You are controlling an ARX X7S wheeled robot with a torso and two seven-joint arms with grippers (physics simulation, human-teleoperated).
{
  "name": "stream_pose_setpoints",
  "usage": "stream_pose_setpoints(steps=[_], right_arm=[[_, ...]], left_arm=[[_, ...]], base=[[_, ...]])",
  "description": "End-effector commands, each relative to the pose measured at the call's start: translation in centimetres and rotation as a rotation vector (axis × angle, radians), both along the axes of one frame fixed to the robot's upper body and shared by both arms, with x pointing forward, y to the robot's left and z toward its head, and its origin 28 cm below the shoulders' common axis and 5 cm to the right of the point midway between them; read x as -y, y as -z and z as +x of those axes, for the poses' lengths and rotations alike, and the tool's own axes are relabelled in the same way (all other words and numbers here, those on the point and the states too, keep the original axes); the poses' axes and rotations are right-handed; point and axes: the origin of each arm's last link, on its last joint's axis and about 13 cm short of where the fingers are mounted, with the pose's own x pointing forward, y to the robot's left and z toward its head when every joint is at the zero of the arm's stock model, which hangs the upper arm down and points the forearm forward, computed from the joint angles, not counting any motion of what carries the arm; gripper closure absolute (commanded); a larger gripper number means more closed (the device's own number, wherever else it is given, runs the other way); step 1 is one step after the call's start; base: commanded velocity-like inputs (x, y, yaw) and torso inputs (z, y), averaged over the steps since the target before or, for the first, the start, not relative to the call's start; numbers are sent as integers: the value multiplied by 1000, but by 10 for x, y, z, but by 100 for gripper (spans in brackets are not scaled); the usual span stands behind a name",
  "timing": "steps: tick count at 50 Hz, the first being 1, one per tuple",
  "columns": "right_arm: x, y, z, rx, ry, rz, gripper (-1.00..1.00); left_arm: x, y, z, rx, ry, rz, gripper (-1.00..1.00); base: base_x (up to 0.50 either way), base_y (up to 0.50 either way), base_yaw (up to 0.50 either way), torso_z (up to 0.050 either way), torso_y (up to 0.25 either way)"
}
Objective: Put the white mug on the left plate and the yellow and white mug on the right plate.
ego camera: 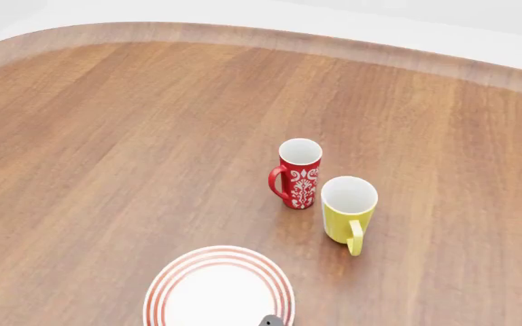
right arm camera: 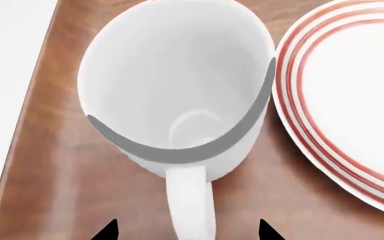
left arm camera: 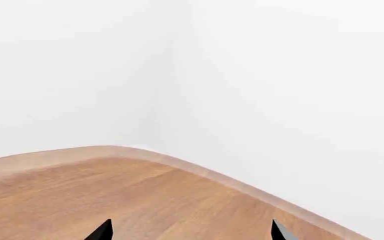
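In the right wrist view the white mug [right arm camera: 172, 85] stands upright on the wood, very close. Its loop handle [right arm camera: 190, 205] points between the tips of my right gripper [right arm camera: 186, 231], which is open with a gap on both sides of the handle. A red-ringed plate [right arm camera: 352, 100] lies right beside the mug; I cannot tell whether it is the left or the right plate. The yellow and white mug [ego camera: 349, 209] stands upright mid-table in the head view, handle toward me. A red-ringed plate [ego camera: 220, 288] lies at the near edge. My left gripper [left arm camera: 190, 231] is open over bare wood.
A red mug with a white floral pattern [ego camera: 298, 173] stands just left of and behind the yellow mug, nearly touching it. The wooden table [ego camera: 107, 136] has a curved far edge [left arm camera: 199, 170] against a white wall. The white mug stands near a table edge [right arm camera: 32, 125].
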Motion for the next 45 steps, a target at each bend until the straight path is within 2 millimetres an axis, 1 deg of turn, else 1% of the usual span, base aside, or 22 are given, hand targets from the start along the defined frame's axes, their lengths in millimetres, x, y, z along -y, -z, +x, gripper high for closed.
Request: stream_pose_setpoints(steps=[1, 3, 4, 13, 21, 25, 32, 34, 40, 43, 45], right_arm=[[0, 3, -1, -12, 0, -7, -100], [0, 3, -1, -13, -4, -1, -100], [0, 1, 0, -7, 1, 2, 100], [1, -6, 2, 36, 14, 33, 100], [0, -13, -1, 71, -14, 45, 100], [-2, -20, -4, 128, -61, 87, 100], [-5, -39, -5, 225, -71, 134, 100], [-5, -44, -6, 251, -68, 149, 100], [1, -58, -2, 327, 17, 203, 100], [4, -62, 1, 339, 86, 239, 100], [6, -61, 3, 345, 114, 243, 100]], left_arm=[[0, -1, -1, 1, 1, -2, -100], [0, 0, 0, 0, 0, -2, -100], [0, -1, 0, 0, 0, -2, -100], [0, 0, 1, 0, 1, -3, -100], [1, 1, 2, -2, 2, -3, -100], [1, 3, 2, -1, 4, -3, -100], [1, 1, 2, -2, 3, -2, -100], [1, 3, 3, -1, 4, -2, -100], [1, 3, 2, -1, 7, -2, -100], [1, 2, 0, 4, 9, -6, -100], [-1, 1, 1, 6, 9, -8, -100]], base=[[0, 0, 0, 0, 0], [0, 0, 0, 0, 0], [0, 0, 0, 0, 0], [0, 0, 0, 0, 0], [0, 0, 0, 0, 0], [0, 0, 0, 0, 0], [0, 0, 0, 0, 0], [0, 0, 0, 0, 0], [0, 0, 0, 0, 0], [0, 0, 0, 0, 0], [0, 0, 0, 0, 0]])
